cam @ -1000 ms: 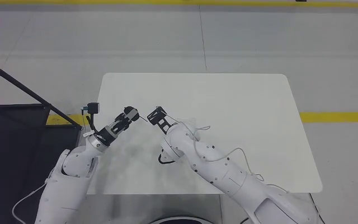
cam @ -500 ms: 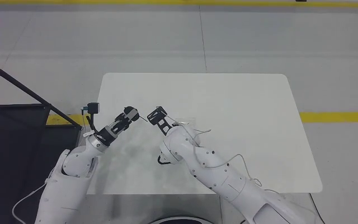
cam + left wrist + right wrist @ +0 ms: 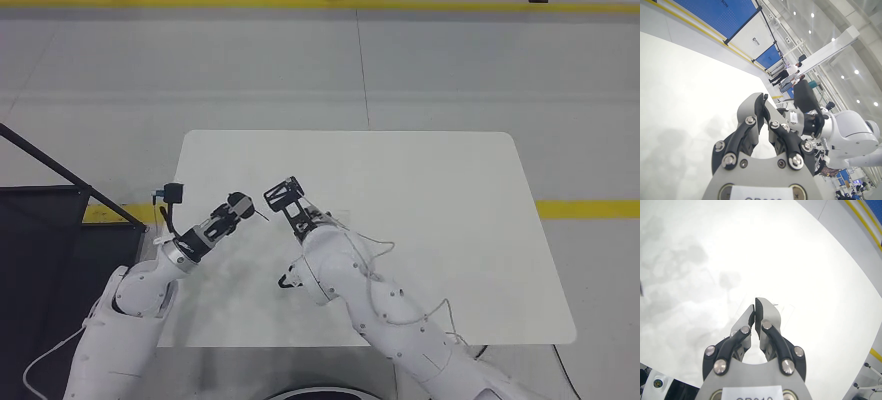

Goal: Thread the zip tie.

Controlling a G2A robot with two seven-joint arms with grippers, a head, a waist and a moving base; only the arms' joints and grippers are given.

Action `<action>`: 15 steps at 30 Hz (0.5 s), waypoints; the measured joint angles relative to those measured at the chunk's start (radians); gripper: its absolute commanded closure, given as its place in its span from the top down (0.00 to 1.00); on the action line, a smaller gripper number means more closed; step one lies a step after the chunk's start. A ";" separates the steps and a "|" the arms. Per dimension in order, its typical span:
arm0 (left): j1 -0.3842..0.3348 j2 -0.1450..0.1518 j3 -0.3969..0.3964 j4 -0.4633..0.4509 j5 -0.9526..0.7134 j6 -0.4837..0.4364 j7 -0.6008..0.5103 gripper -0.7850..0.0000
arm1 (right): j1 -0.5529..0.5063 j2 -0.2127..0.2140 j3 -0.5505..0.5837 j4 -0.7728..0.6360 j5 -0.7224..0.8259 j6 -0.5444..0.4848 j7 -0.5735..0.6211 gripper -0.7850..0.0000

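- pinching: the left gripper (image 3: 762, 96) has its 2 fingers pressed together, ribbed black pads meeting along most of their length. a small black piece, which looks like the zip tie (image 3: 765, 96), sits clamped right at the tips and juts a little past them.
- top view: the left gripper (image 3: 238, 205) hangs over the near-left part of the white table (image 3: 430, 170), aimed at the right gripper (image 3: 283, 192). the 2 are near each other, with their tips apart and bare table showing between them.
- a thin dark sliver of the zip tie (image 3: 259, 212) sticks out of the left gripper's tip into that gap. it points toward the right arm and, as far as the top view shows, stops short of the right gripper.
- the right gripper (image 3: 754, 303) in its own wrist view has its jaws drawn together with the pad tips touching, 1 finger reaching a bit farther than the other.
- a hair-thin black line (image 3: 775, 304) shows just beside the longer finger's tip, on its outer face. it is too fine to tell whether it belongs to the tie, or whether the pads have any hold of it.
- both grippers are raised off the table, and soft grey shadows lie on the surface beyond each set of fingers.
- a faint rectangular outline (image 3: 789, 311) lies flat on the table, partly behind the right gripper's fingers.
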 measured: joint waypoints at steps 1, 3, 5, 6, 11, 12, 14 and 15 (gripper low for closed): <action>-0.004 0.001 0.003 0.000 0.009 0.000 -0.011 0.00 | -0.017 0.005 0.018 -0.023 -0.001 -0.011 -0.011 0.00; -0.014 0.003 0.009 0.001 0.023 -0.003 -0.038 0.00 | -0.061 0.017 0.059 -0.079 -0.004 -0.044 -0.039 0.00; -0.024 0.005 0.017 0.003 0.029 -0.012 -0.066 0.00 | -0.102 0.027 0.094 -0.127 -0.008 -0.079 -0.069 0.00; -0.032 0.006 0.023 0.005 0.034 -0.019 -0.091 0.00 | -0.130 0.034 0.115 -0.159 -0.013 -0.106 -0.090 0.00; -0.075 0.011 0.057 0.018 0.063 -0.045 -0.180 0.00 | -0.243 0.062 0.184 -0.286 -0.061 -0.217 -0.174 0.00; -0.088 0.011 0.067 0.024 0.067 -0.050 -0.195 0.00 | -0.271 0.068 0.199 -0.316 -0.072 -0.238 -0.193 0.00; -0.106 0.011 0.083 0.034 0.070 -0.055 -0.216 0.00 | -0.313 0.076 0.222 -0.361 -0.081 -0.265 -0.219 0.00; -0.118 0.011 0.094 0.040 0.069 -0.055 -0.232 0.00 | -0.339 0.081 0.236 -0.388 -0.078 -0.287 -0.230 0.00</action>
